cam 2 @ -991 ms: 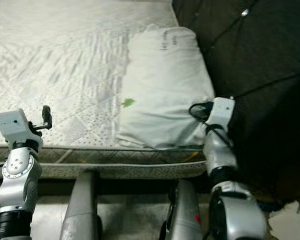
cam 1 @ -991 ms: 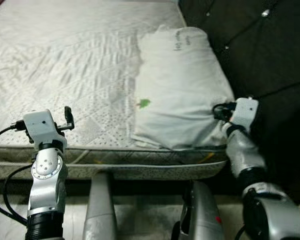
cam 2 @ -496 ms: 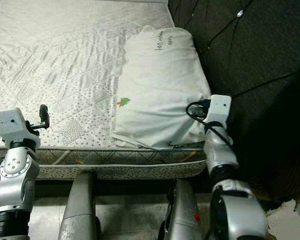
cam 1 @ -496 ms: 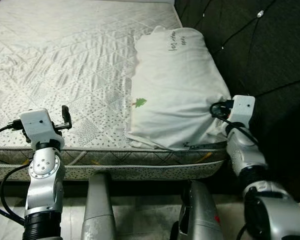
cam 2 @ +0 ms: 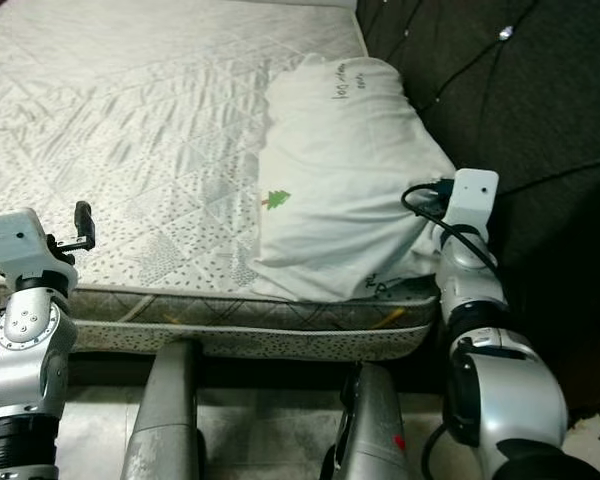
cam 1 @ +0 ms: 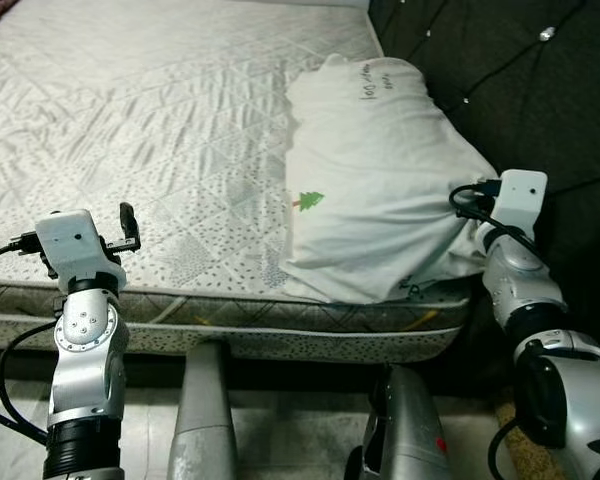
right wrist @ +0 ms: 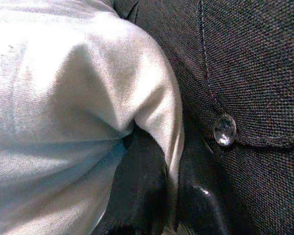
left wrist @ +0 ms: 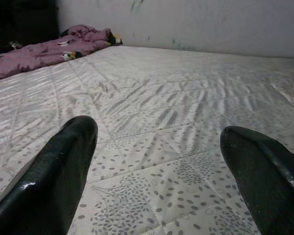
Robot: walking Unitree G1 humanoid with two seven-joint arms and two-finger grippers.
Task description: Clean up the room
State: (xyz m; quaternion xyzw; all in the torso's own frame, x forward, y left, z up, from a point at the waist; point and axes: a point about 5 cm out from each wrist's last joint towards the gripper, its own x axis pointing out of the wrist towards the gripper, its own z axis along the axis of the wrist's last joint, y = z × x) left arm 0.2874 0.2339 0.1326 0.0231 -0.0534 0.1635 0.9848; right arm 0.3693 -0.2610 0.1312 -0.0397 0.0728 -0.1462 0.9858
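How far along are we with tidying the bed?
Done: pillow lies against the dark headboard. In hand: right gripper pinches the pillow's corner fabric; left gripper hovers open over the mattress. Left: purple bedding is bunched at the far edge.

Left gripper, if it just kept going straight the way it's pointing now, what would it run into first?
Probably nothing soon. The left gripper, fingers open, points low across the bare quilted mattress. If it stays level, the way looks free up to the light wall behind; a slight downward tilt would meet the mattress first. Depth is unclear.
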